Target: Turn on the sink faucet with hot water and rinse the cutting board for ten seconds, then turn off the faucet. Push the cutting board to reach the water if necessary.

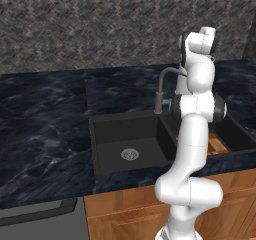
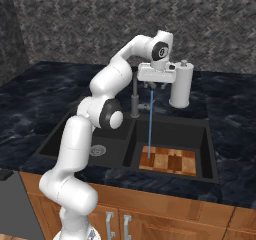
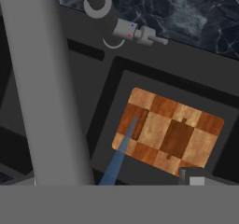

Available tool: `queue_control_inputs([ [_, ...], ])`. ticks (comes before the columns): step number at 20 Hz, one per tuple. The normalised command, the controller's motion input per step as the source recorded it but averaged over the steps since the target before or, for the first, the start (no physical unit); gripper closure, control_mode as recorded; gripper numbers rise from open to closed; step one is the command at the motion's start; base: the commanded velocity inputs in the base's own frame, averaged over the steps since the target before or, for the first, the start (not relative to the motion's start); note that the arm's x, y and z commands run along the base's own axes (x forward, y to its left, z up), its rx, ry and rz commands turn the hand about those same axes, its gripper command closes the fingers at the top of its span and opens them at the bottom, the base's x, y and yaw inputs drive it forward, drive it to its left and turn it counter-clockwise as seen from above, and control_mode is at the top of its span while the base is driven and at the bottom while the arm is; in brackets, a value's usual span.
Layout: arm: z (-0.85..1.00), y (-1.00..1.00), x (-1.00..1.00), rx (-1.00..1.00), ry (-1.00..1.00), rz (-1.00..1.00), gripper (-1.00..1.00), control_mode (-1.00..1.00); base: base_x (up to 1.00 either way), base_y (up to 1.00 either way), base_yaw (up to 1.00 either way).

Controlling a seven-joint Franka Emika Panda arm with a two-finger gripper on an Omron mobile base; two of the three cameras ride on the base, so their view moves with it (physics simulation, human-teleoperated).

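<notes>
A dark marbled countertop (image 1: pixel 45 119) runs across the scene under a grey herringbone-tiled wall (image 2: pixel 75 19). Set into it is a matte black sink (image 2: pixel 212 149) with two deep, straight-walled basins side by side. The left basin has a round silver drain (image 1: pixel 130 154) in its floor.

Between the basins, at the far rim, stands a slim grey faucet (image 2: pixel 134 96), its thin stem upright and its spout curving over toward the right basin. Its small lever (image 3: pixel 140 33) sticks out sideways from the base, seen in the hand view.

A thin, straight, light-blue stream of water (image 2: pixel 150 124) falls from the spout into the right basin. It lands on the left end of the cutting board (image 2: pixel 169 161), a small orange-brown wooden board with lighter and darker blocks, which lies flat on the floor of the right basin toward its near side.

The white arm reaches up and over the sink. Its gripper (image 2: pixel 158 85) hangs above the right basin, just beside the spout's end, fingers pointing down. It has hold of nothing; how wide its fingers stand I cannot tell.

To the right, on the counter behind the right basin, stands a white upright cylinder with a knob top (image 2: pixel 181 86). Brown wooden cabinet fronts (image 2: pixel 165 219) run below the counter.
</notes>
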Motion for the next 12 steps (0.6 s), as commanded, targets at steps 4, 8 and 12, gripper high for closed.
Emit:
queue_control_inputs([
  [4,0.00,0.00,0.00,0.00,0.00,0.00,-1.00,-1.00,0.00,0.00,0.00],
  [8,0.00,0.00,0.00,0.00,0.00,0.00,-1.00,-1.00,0.00,0.00,0.00],
  [12,0.00,0.00,0.00,0.00,0.00,0.00,-1.00,-1.00,0.00,0.00,0.00],
])
